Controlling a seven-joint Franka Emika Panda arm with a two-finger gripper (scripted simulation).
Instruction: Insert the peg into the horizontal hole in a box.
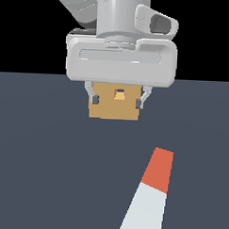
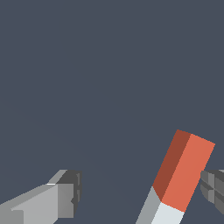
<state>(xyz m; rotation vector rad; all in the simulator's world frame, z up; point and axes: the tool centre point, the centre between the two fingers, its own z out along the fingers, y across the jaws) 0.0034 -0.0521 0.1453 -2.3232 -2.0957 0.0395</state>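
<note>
Peg (image 1: 148, 198) flat on floor, orange end toward box (image 1: 114, 102)

A flat slate-blue floor (image 1: 43, 170) fills the lower two thirds of the exterior view — plain, unmarked, evenly lit. Above it the backdrop (image 1: 26, 27) is solid black; whether that is a wall cannot be told.
</note>
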